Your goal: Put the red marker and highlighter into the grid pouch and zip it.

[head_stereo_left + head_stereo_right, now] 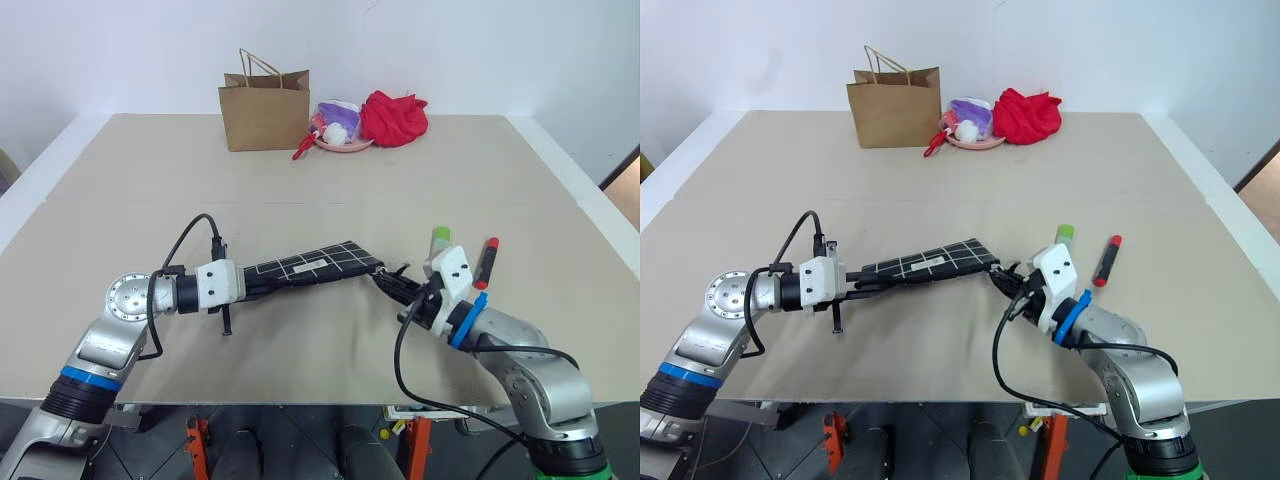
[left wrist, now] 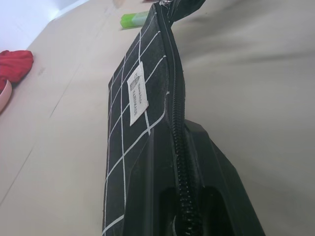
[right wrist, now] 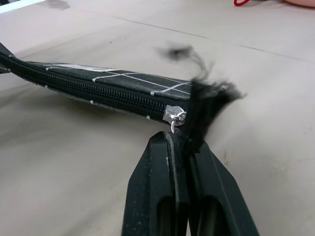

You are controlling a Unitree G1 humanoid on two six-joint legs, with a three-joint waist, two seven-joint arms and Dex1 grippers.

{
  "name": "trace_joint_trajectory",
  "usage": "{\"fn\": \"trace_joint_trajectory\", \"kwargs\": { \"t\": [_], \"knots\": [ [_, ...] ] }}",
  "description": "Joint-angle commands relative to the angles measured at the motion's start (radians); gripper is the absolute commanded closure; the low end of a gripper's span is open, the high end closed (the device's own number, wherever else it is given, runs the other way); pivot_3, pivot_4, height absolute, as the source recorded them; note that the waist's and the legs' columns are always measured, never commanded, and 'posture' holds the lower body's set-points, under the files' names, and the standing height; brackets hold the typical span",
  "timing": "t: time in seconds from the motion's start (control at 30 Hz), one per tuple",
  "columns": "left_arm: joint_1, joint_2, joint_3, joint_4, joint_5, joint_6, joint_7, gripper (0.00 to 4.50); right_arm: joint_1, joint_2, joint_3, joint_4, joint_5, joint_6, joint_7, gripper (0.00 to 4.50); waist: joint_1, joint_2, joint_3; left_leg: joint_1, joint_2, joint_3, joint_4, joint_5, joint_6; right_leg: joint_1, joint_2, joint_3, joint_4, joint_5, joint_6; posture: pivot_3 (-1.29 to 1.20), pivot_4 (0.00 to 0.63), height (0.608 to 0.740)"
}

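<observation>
The grid pouch [image 1: 312,264] is black with white lines and a pale label [image 2: 137,94]. It is held off the table between my two grippers. My left gripper [image 1: 254,281] is shut on its left end, with the zipper teeth running between the fingers [image 2: 216,167]. My right gripper [image 3: 183,140] is shut on the black tassel of the zipper pull [image 3: 202,101], right by the silver slider [image 3: 174,115] at the pouch's right end. The light green highlighter [image 1: 440,236] and the red marker [image 1: 487,262] lie on the table just beyond my right hand, outside the pouch.
At the table's far side stand a brown paper bag [image 1: 265,108], a pink plate [image 1: 345,146] with small things on it, and a red cloth bundle [image 1: 393,117]. The table's front edge runs close below both arms.
</observation>
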Motion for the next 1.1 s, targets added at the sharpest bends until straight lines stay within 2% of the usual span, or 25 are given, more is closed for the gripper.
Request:
{"fn": "trace_joint_trajectory", "kwargs": {
  "t": [0.03, 0.2, 0.37, 1.1],
  "knots": [
    [-0.003, -0.006, 0.026, -0.029, -0.009, 0.014, 0.013, 4.50, -0.003, -0.021, -0.027, -0.046, 0.016, -0.002, 0.004, 4.44, 0.000, 0.000, 0.000, 0.000, 0.000, 0.000, 0.000, 0.000, 0.000, 0.000, 0.000, 0.000, 0.000, 0.000, 0.000, 0.00, 0.150, 0.740],
    [-0.010, -0.016, 0.027, -0.036, -0.007, 0.020, 0.014, 4.50, -0.006, -0.037, -0.009, -0.053, 0.018, -0.003, 0.020, 4.44, 0.000, 0.000, 0.000, 0.000, 0.000, 0.000, 0.000, 0.000, 0.000, 0.000, 0.000, 0.000, 0.000, 0.000, 0.000, 0.00, 0.150, 0.740],
    [-0.014, -0.041, 0.012, -0.063, -0.008, 0.038, 0.020, 4.50, -0.038, -0.060, 0.067, -0.060, -0.012, -0.013, 0.049, 4.44, 0.000, 0.000, 0.000, 0.000, 0.000, 0.000, 0.000, 0.000, 0.000, 0.000, 0.000, 0.000, 0.000, 0.000, 0.000, 0.00, 0.150, 0.740],
    [-0.032, -0.137, -0.014, -0.037, 0.067, 0.012, 0.053, 4.50, -0.243, -0.006, 0.308, -0.011, -0.071, 0.073, 0.069, 4.44, 0.000, 0.000, 0.000, 0.000, 0.000, 0.000, 0.000, 0.000, 0.000, 0.000, 0.000, 0.000, 0.000, 0.000, 0.000, 0.00, 0.150, 0.740]
  ]
}}
